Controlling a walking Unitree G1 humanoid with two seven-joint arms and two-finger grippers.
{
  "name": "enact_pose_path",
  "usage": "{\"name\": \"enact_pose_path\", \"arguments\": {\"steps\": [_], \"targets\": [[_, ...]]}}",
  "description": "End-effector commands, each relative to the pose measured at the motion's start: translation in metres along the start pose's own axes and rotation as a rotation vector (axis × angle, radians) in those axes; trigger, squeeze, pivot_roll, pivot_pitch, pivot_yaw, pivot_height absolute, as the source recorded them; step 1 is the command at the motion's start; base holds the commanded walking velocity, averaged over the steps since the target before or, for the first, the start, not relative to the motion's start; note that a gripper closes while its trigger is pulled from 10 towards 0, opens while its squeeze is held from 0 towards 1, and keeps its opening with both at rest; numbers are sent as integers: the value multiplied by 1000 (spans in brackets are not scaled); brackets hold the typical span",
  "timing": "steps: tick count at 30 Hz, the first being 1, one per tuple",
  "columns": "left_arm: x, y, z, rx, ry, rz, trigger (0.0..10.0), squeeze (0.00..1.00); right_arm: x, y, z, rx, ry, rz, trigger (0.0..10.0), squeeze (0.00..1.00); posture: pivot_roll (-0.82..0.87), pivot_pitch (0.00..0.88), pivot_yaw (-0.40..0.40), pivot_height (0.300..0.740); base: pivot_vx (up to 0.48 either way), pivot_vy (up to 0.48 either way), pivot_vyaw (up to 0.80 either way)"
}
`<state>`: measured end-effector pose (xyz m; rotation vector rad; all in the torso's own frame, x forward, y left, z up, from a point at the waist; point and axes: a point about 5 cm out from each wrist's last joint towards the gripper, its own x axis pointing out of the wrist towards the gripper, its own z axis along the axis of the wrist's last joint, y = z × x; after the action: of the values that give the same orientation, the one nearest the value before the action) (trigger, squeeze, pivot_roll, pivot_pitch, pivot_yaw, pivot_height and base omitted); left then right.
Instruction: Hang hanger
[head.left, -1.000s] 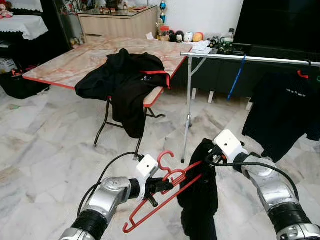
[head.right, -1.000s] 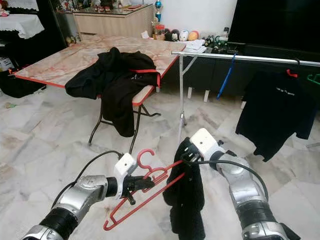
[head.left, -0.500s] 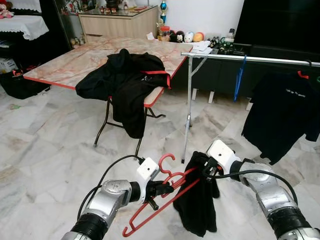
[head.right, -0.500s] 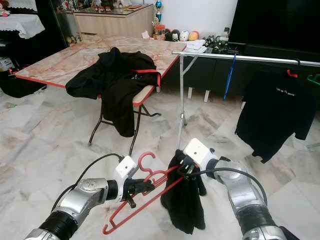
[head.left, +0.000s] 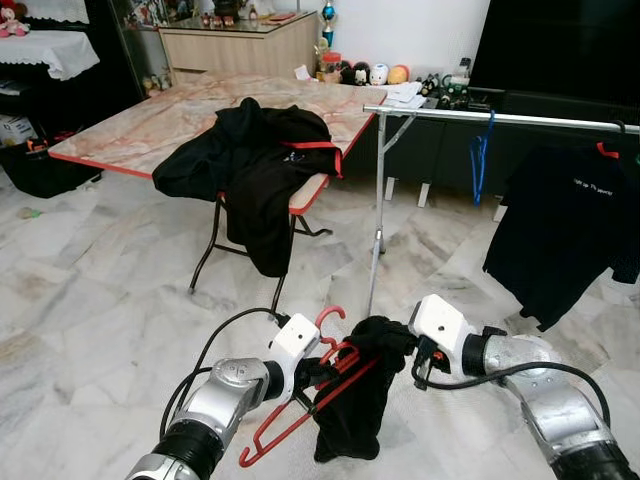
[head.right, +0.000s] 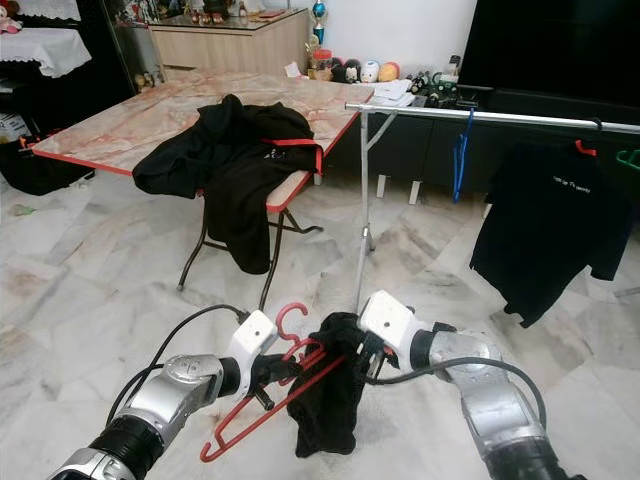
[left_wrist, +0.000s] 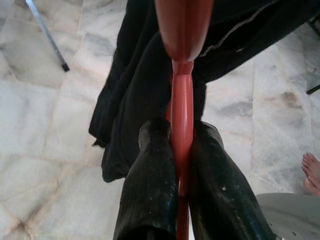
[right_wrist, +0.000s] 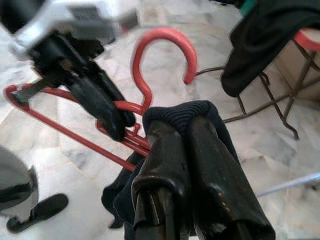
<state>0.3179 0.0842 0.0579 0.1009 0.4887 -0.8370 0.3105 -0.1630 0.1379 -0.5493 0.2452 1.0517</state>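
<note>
1. The left gripper (head.left: 322, 372), low in the centre of the left eye view, is clamped on the red hanger (head.left: 300, 410); the left wrist view shows both black fingers (left_wrist: 150, 190) pressed to either side of its red bar, just below the hook.
2. The right gripper (head.left: 400, 345), lower right of centre, pinches the collar of a black garment (head.left: 350, 410); in the right wrist view its fingers (right_wrist: 165, 165) are closed on a fold of dark knit right beside the hanger's neck.
3. The garment droops from the hanger's near shoulder, bunched rather than spread, above the marble floor (head.left: 90, 290).
4. Judged from this, the step in hand is threading the garment onto the hanger; hanging has not begun.
5. Next the collar needs pulling over the free shoulder of the hanger.
6. The clothes rail (head.left: 500, 117), upper right, already carries a black T-shirt (head.left: 560, 230) and a blue hanger (head.left: 480, 150); it stands well apart from the grippers.
7. A table (head.left: 150, 125) with another black garment (head.left: 255, 165) sits upper left.
</note>
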Motion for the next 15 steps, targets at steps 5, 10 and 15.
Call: {"name": "enact_pose_path", "arguments": {"steps": [5, 10, 15], "targets": [[-1, 9, 3, 28, 21, 69, 10000, 0, -2, -18, -6, -34, 115, -176, 10000, 0, -86, 4, 61, 740, 0, 0, 0], [-3, 11, 1, 36, 28, 59, 10000, 0, -6, -26, -20, -1, 208, -279, 10000, 0, -82, 3, 61, 740, 0, 0, 0], [-7, 16, 2, 48, 29, 67, 10000, 0, -4, -26, -24, 7, 231, -297, 10000, 0, -79, 5, 57, 740, 0, 0, 0]]}}
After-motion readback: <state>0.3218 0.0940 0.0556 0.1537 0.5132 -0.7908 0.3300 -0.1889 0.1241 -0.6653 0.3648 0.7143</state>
